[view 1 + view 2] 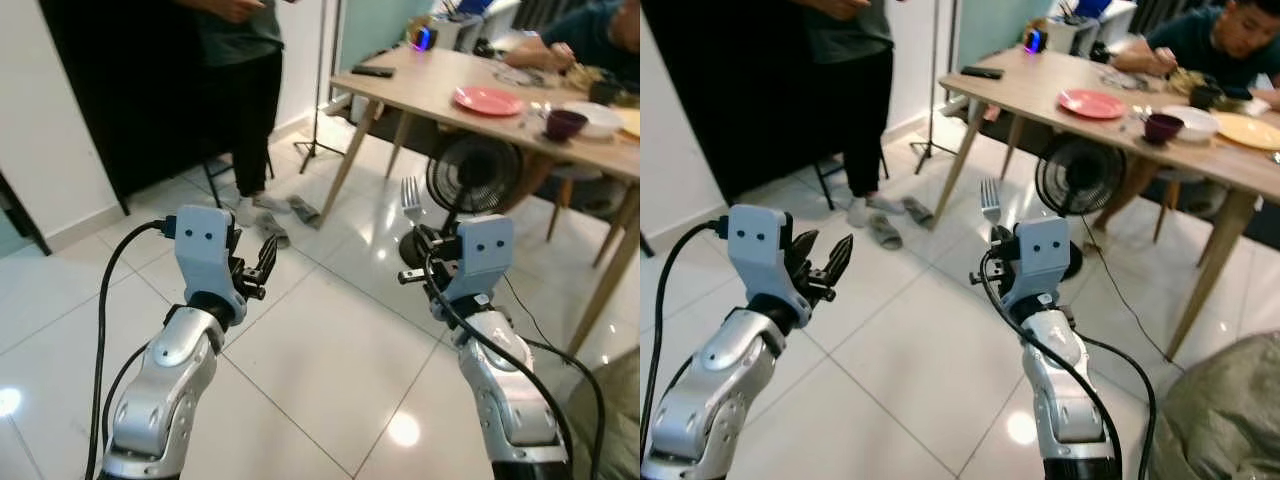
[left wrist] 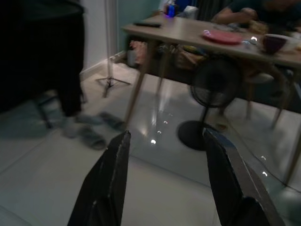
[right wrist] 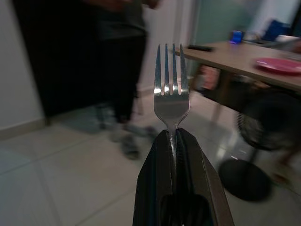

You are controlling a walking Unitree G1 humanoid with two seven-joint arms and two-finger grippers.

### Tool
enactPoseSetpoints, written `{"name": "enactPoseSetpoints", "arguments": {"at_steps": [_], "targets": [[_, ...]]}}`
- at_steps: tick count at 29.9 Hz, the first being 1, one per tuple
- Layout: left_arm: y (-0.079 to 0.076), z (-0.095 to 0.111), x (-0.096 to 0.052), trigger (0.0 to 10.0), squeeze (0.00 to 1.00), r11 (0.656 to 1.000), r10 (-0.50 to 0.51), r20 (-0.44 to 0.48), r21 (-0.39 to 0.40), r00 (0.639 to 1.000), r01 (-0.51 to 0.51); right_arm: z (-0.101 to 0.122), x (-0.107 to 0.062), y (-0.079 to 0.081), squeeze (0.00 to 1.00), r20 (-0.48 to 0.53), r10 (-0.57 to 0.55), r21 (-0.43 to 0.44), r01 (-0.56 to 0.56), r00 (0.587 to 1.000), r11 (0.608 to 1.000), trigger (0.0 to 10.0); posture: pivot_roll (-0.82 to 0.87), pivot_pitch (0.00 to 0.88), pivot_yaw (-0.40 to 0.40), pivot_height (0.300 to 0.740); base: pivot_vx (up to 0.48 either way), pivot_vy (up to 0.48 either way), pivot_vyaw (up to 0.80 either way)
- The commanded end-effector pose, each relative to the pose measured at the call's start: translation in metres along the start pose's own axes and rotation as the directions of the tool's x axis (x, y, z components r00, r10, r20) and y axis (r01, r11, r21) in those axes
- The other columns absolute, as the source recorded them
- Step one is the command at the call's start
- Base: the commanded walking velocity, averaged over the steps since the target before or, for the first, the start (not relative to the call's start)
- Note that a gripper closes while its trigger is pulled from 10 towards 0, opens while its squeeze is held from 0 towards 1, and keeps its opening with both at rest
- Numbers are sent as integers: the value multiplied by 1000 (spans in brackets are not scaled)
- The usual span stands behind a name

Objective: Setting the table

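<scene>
- Fork [image 3: 171, 96] stands upright in the right gripper [image 3: 173, 136], whose jaws are pressed together on its handle so that the tines point up and clear of the fingers; held by the handle like this, it can be laid down without the jaws fouling the surface.
- In the head views the fork's tines rise just above the right gripper, which is carried in front of the robot over the tiled floor [image 1: 330, 350], well short of the table.
- Left gripper [image 2: 164, 155] holds nothing; its two black fingers [image 2: 113, 174] are spread wide apart, and it is raised at about the same height as the right one, probably kept free for a second item.
- Ahead and to the right is the wooden surface [image 1: 420, 85] where the fork belongs; it already carries a pink plate [image 1: 488, 100], a dark bowl [image 1: 566, 123] and a white bowl [image 1: 598, 117].
- A standing fan [image 1: 470, 175] sits on the floor under the near edge, between the robot and the surface, so the approach likely needs to skirt it.
- One person [image 1: 1200, 45] sits at the far side, and another person [image 1: 240, 80] stands to the left near the wall.
</scene>
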State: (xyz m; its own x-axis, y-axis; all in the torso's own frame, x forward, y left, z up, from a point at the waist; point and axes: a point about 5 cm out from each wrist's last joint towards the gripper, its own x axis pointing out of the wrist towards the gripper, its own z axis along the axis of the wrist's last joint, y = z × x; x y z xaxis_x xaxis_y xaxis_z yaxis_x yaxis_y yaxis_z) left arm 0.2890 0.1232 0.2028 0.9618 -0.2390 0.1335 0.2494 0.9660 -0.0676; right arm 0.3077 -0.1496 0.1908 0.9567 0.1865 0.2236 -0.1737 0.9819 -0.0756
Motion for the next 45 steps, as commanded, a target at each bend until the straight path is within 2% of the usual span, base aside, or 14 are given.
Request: {"name": "enactPoseSetpoints", "arguments": {"at_steps": [1, 26, 33, 45], "targets": [[-1, -1, 0, 10000, 0, 1000, -2, -7, 11, 1000, 2, 1, -1, -2, 0, 3, -5, 11, 5, 1000, 1000, 10000, -56, 0, 57, 740, 0, 0, -800], [0, -1, 1, 10000, 0, 1000, 14, -9, 1, 1000, -14, 1, 1, -2, 0, 4, -15, 7, 15, 1000, 1000, 10000, -52, 0, 56, 740, 0, 0, -800], [4, -1, 4, 10000, 20, 996, 79, 12, 49, 997, -79, 4, 3, 1, 0, 29, 2, 7, -2, 1000, 1000, 10000, -51, 0, 57, 740, 274, 0, 0], [4, 0, 5, 10000, 0, 996, 76, 15, 48, 997, -76, 5, 2, 1, 0, 38, 0, 14, -1, 999, 1000, 10000, -48, 0, 61, 740, 480, 0, 0]]}}
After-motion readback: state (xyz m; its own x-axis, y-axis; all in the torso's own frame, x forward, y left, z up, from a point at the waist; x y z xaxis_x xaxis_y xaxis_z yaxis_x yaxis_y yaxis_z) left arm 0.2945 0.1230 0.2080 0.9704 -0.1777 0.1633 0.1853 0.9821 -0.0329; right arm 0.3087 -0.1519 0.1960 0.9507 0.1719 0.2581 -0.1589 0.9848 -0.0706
